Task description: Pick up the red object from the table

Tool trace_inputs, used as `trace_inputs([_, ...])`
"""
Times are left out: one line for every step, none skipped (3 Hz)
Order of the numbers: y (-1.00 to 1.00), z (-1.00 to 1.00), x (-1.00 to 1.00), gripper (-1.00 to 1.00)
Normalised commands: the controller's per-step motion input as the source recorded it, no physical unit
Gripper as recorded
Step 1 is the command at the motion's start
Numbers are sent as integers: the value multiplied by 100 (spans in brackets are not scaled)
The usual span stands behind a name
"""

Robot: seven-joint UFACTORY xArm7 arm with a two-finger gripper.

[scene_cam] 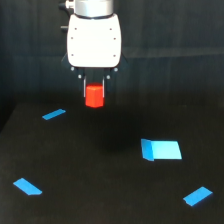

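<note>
Exterior view: the end effector (94, 89) is clenched on the red object (94, 96), holding it above the black desk (100, 200), toward the far side. Four flat blue pieces lie scattered on the desk, the largest (161, 149) near the right.

No readable text, labels, brands, numbers or signs anywhere. White tool (94, 82) housing is plain, only small dark dots on it, no lettering. Red object (94, 96) unmarked. Blue pieces on the black worktop (100, 190) are blank. Picture is blurry, so any fine print would be too small to tell.
</note>
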Motion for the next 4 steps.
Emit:
trace_inputs([-11, 8, -9, -99])
trace_inputs([-1, 8, 0, -100])
trace_inputs([-2, 1, 3, -100])
trace_inputs([-17, 0, 7, -99])
